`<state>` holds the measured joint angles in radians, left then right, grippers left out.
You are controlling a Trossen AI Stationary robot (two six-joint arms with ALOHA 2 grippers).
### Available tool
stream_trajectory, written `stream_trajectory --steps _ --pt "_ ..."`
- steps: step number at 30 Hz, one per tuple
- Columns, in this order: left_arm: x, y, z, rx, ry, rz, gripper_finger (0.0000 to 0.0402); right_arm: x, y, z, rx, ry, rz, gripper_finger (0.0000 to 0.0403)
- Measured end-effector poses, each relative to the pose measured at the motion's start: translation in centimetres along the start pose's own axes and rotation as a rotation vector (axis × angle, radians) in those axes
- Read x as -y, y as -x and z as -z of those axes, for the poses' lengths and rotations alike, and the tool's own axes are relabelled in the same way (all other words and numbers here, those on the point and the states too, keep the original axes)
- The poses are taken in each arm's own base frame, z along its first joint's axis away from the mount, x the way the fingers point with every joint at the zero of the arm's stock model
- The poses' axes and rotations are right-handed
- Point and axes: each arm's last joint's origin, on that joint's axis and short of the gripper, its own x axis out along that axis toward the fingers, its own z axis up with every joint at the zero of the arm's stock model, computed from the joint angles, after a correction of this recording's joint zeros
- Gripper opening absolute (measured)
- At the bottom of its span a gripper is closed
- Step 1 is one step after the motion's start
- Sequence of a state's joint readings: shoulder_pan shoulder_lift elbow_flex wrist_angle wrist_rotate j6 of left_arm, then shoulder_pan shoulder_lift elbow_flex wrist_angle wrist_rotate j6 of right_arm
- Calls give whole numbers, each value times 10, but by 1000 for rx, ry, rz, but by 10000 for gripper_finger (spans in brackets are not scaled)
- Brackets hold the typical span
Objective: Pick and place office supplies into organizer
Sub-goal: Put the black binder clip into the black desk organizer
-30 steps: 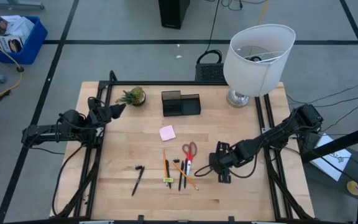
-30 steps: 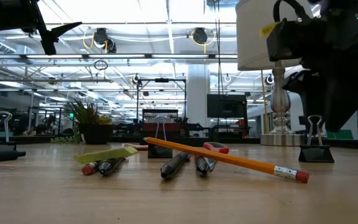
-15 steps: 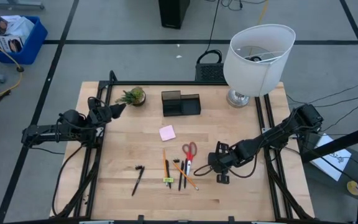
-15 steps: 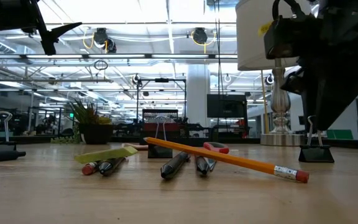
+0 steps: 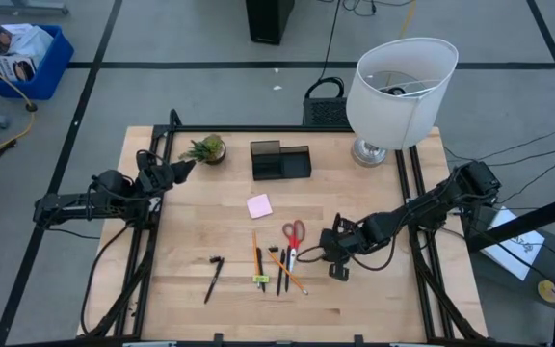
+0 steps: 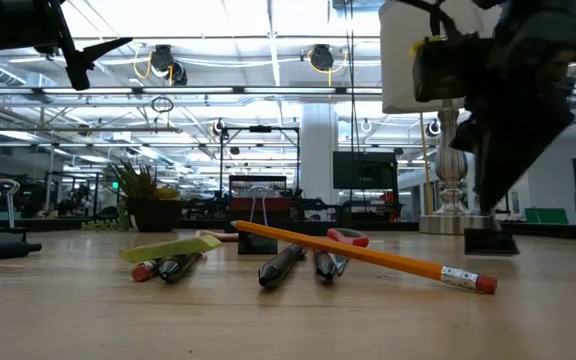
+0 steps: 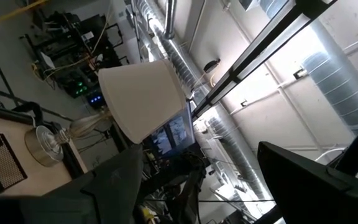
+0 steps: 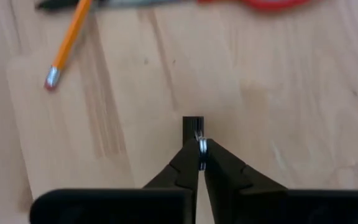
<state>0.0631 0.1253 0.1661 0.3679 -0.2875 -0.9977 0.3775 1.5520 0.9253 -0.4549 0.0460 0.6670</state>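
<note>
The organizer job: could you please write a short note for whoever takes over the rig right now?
Right gripper: shut on the wire handle of a black binder clip, right of the scissors.
Left gripper: open, idle at the table's left edge.
Sticky pad, scissors, pencils and pens: all on the table in front of the organizer.
Done: nothing visibly placed.
Left: everything.

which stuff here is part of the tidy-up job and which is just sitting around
Job:
organizer
sticky-note pad
scissors
pencils
pens
binder clip, pinched by the right gripper

Just there:
potted plant
lamp
</note>
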Motion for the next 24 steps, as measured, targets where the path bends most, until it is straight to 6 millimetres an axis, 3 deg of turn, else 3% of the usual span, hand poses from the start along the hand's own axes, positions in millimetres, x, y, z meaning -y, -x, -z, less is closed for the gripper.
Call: stream_trajectory --steps 10,24 --pt "0 0 0 2 0 -1 321 7 2 -35 215 -65 -137 9" --pt "0 0 0 2 6 -2 321 46 19 -91 593 -161 -212 6"
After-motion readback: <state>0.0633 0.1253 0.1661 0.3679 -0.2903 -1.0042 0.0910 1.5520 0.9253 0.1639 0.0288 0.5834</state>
